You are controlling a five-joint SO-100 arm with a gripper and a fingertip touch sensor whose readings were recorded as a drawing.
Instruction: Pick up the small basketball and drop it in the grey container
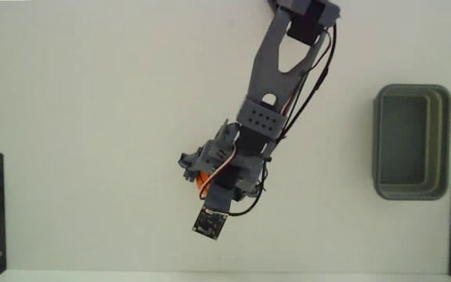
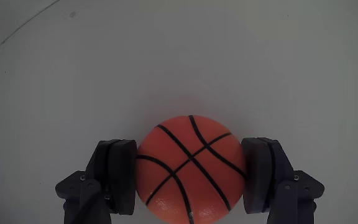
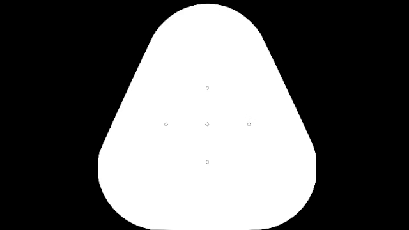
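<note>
In the wrist view the ball [image 2: 190,169] sits squarely between the two fingers of the pincer [image 2: 191,177], one dark pad against its left flank and the other against its right. No gap shows on either side, but the pincer is still fully open and not yet gripping it. I cannot tell whether the ball is lifted or resting on the worktop [image 2: 179,56].

The fixed view shows only a sliver of orange, the ball [image 1: 202,182], under the arm's wrist near the middle of the worktop [image 1: 92,117]. The container [image 1: 411,142] stands well apart from it, off to the right near the worktop's edge and a little higher in that view. Its long axis runs top to bottom in the picture, and its inside looks empty.

The coming move therefore turns on gripping the ball, then carrying it rightward across open worktop until it hangs over the container's mouth. The ball is round, so its own orientation does not matter.

Count: one ball, one container, one arm with one pincer.
</note>
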